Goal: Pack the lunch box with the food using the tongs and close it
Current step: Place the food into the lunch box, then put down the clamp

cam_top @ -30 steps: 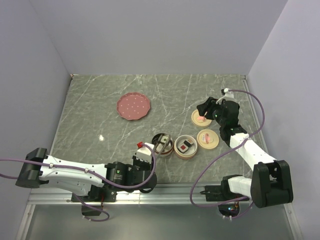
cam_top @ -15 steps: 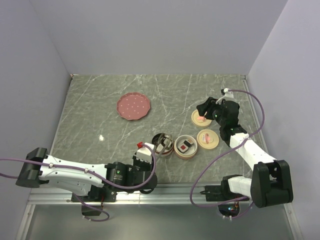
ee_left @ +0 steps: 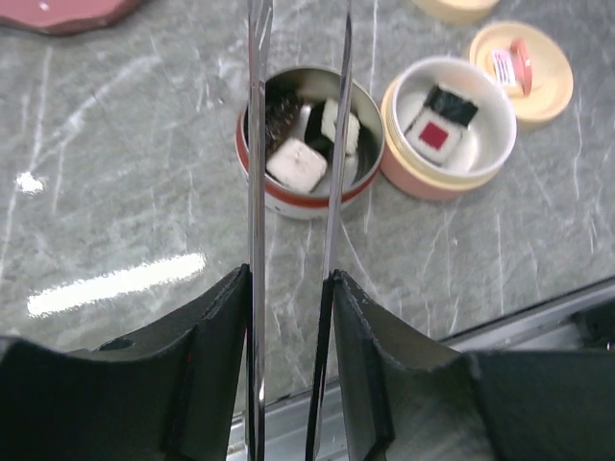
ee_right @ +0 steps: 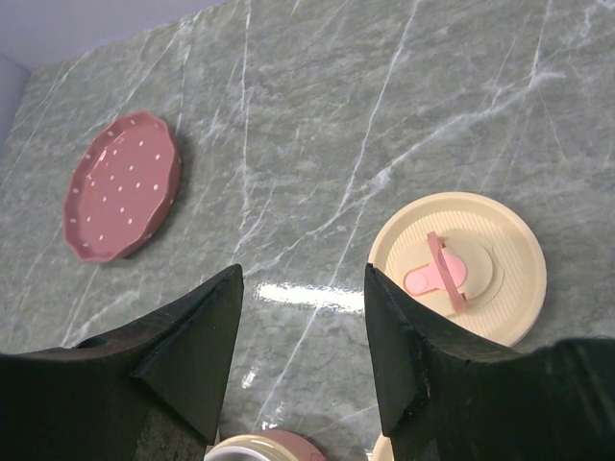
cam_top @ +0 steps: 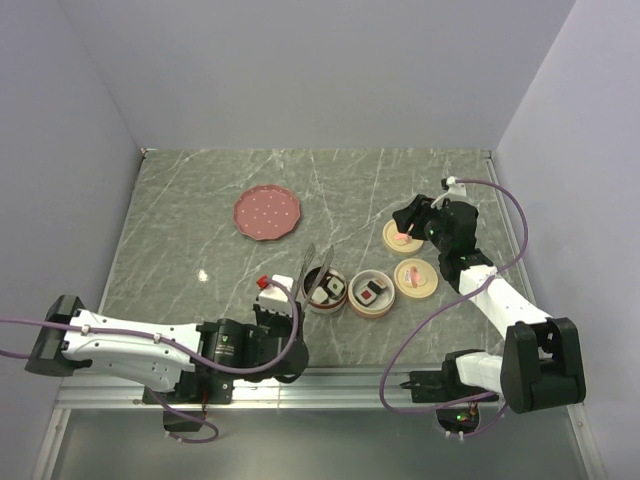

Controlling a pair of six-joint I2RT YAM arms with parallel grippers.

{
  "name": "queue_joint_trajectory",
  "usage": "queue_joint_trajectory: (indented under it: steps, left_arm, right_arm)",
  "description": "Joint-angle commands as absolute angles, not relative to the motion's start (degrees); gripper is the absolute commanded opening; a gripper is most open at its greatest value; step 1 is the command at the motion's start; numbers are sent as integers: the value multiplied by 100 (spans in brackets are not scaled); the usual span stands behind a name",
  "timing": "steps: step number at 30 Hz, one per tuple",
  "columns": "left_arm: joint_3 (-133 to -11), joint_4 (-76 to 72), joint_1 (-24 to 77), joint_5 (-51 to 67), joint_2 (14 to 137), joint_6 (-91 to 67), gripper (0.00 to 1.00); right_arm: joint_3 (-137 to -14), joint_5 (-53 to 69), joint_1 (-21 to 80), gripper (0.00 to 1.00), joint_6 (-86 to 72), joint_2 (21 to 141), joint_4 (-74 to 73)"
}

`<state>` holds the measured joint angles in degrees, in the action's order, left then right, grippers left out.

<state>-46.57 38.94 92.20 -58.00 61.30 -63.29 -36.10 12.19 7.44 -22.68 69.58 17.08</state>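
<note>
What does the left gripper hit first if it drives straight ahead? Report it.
Probably the round silver tin with a red band, holding sushi-like toy blocks. The left gripper has its jaws on the long silver metal tongs, whose arms reach over that tin; height is unclear.

Grey-green marbled table (cam_top: 180, 190) boxed by pale lavender walls (cam_top: 300, 70).

Ahead of the left tool (ee_left: 288, 277), the tongs (ee_left: 256, 144) run off the top edge (tips unseen); the pink plate (ee_left: 58, 10) is cropped there too.
</note>
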Motion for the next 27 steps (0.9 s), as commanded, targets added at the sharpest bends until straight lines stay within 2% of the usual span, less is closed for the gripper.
queue_joint_trajectory:
  steps: [1, 10, 14, 22, 27]
  left_arm:
    - [-4922, 4017, 9097, -6284, 5994, -6381, 45]
    - [-4298, 1647, 6902, -5134, 5564, -4185, 46]
    - [-4324, 1214, 5866, -4993, 5607, -3684, 45]
    - [-4192, 133, 3458, -3500, 6537, -3024, 44]
    - [-4227, -447, 2831, -3305, 7048, -2796, 43]
  right_arm:
    - [-3823, 1283, 686, 61, -2250, 6970, 1846]
    - [-3771, 1345, 677, 61, -2250, 6970, 1916]
    - [-3762, 1371, 694, 61, -2241, 6961, 1951]
    - [-3771, 1424, 686, 61, -2232, 7066, 2004]
    - [-3753, 1415, 686, 61, -2232, 7066, 2065]
